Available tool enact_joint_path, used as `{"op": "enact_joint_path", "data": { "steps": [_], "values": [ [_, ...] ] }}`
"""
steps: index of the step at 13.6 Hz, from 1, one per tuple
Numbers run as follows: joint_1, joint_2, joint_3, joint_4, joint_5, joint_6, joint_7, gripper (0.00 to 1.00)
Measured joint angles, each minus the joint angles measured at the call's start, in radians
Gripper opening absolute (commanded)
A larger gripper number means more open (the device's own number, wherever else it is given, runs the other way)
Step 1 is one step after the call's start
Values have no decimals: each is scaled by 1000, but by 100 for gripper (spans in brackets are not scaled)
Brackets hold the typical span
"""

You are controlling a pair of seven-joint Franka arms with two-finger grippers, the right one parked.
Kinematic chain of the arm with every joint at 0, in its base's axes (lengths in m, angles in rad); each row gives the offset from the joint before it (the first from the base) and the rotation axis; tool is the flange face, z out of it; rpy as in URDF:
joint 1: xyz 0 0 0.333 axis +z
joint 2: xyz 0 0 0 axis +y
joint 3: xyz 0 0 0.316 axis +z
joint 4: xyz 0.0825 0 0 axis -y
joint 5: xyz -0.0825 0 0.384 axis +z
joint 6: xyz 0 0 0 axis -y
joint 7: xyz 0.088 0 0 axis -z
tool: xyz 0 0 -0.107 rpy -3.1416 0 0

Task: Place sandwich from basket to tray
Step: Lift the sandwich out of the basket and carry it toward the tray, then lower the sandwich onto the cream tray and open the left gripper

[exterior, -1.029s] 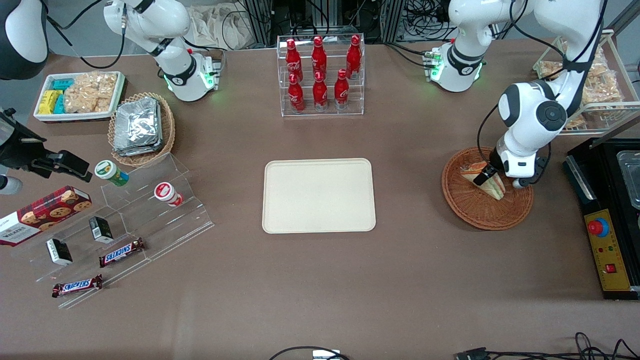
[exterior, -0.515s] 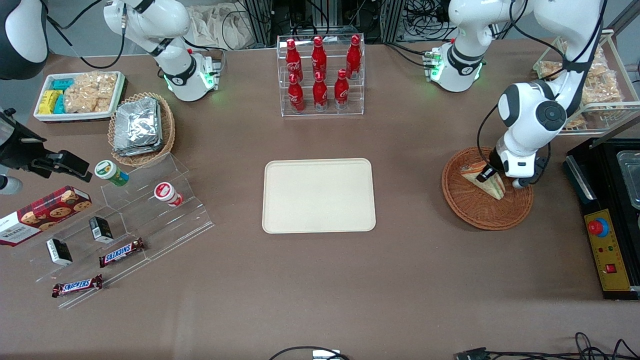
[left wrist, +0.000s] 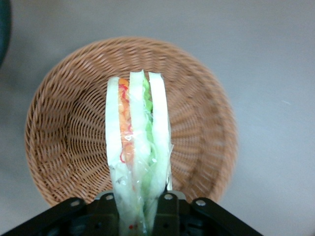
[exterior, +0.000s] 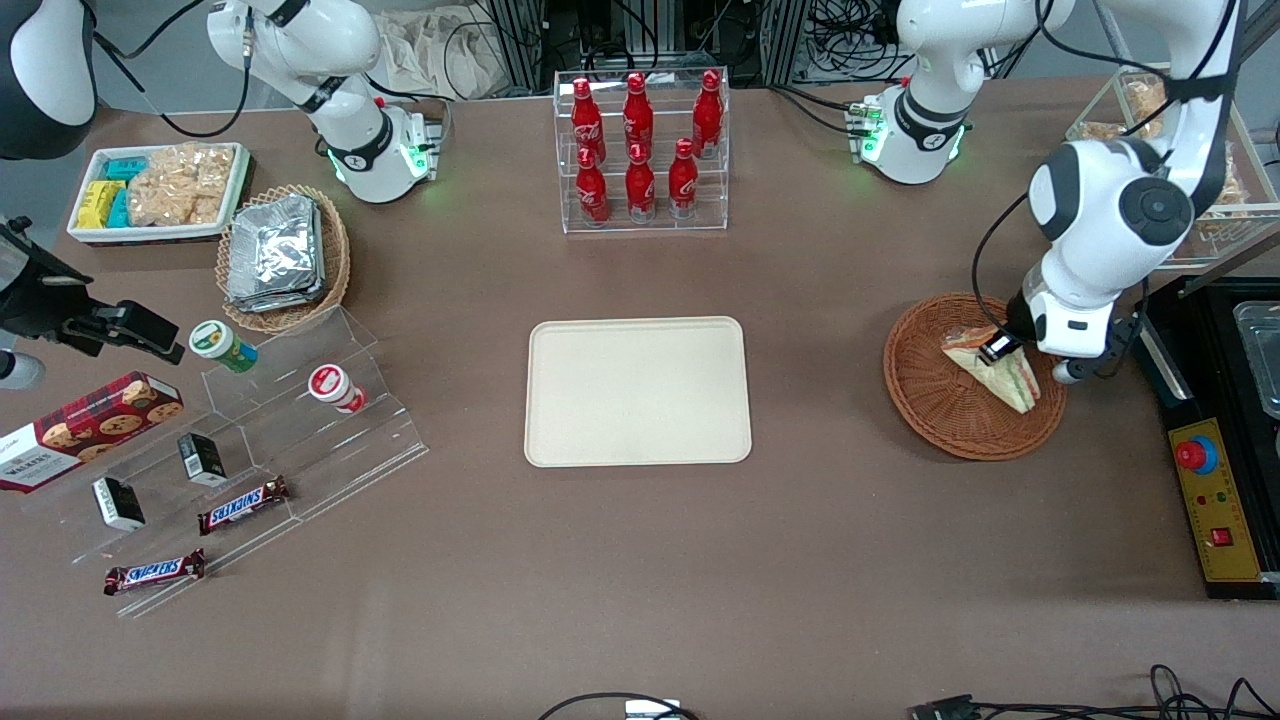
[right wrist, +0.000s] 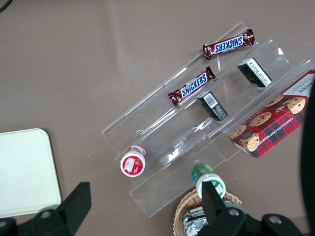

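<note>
Left wrist view: gripper (left wrist: 142,206) fingers pinch the sandwich (left wrist: 138,147) between them, above the basket (left wrist: 64,137)

Cola bottles (exterior: 640,150); Snickers bars (exterior: 243,504); cookie box (exterior: 85,428)

A: front cam's high up, looking down on the whole table (exterior: 640,560).

B: yep, left wrist cam stares straight down, close on the basket (left wrist: 64,142), front's 3 o'clock (exterior: 930,410).
</note>
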Motion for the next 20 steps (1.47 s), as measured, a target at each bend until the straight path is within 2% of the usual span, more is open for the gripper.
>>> {"op": "enact_joint_path", "data": {
  "steps": [4,7,14,18,20],
  "values": [
    [-9,-23,-135,176,0,-181,44,0],
    [-14,-18,-261,234,5,-199,54,0],
    [-18,73,-535,267,167,-199,47,0],
    [-72,213,-575,345,188,-198,23,0],
    [-122,305,-577,391,239,-198,-35,0]
  ]
}}
